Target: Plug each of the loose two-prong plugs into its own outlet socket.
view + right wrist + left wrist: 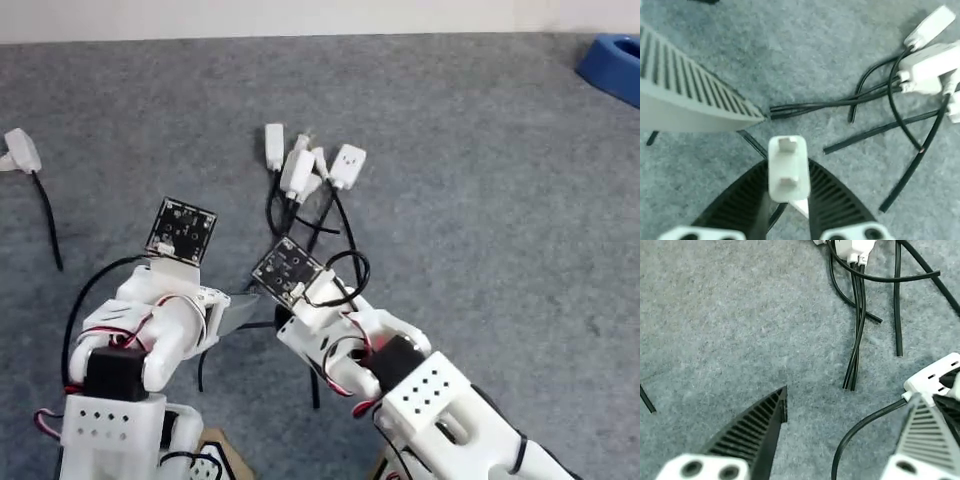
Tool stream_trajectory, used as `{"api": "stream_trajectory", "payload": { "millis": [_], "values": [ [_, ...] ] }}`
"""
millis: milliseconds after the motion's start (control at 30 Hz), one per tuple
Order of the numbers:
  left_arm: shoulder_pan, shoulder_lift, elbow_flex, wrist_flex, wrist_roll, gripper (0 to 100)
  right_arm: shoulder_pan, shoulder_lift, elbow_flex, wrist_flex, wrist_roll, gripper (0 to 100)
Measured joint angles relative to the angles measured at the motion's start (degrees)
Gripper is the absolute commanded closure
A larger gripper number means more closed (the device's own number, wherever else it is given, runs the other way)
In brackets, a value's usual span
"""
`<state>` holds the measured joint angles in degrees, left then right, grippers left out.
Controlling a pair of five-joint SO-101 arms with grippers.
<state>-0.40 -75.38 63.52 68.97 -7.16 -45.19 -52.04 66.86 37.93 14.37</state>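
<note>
One white plastic two-prong plug [787,150] sits pinched in the right gripper [788,172] over grey carpet [715,315]. The left gripper [849,396] hangs spread wide just beside it. White outlet sockets [346,165] on black cables [858,315] lie nearby.

Robot lab; grey felt tabletop [480,180].

Blue thing [612,65]: cut off by the high view's corner; kind cannot be told.
Lone plug [20,150]: partly cut by the high view's edge.
Cluster [305,165]: white bodies overlap; plugs and sockets cannot be told apart; cords cross and hide one another.
Held plug [786,162]: back end and cord hidden between the right claw's [787,172] fingers.
</note>
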Motion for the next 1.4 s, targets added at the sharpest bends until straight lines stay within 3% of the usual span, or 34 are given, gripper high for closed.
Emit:
{"api": "stream_trajectory", "payload": {
  "millis": [467,767,1400],
  "values": [
    [0.2,-0.1,-1.5,0.0,1.7,63,0.0,6.4,0.1,-2.8,-0.2,99.3],
    [3.6,-0.1,-1.5,0.0,2.2,63,-4.0,6.4,0.1,-2.9,-0.2,99.3],
    [6.1,-0.1,-1.7,0.0,2.2,63,-3.5,6.6,-1.1,2.0,-0.2,99.3]
  ]
}}
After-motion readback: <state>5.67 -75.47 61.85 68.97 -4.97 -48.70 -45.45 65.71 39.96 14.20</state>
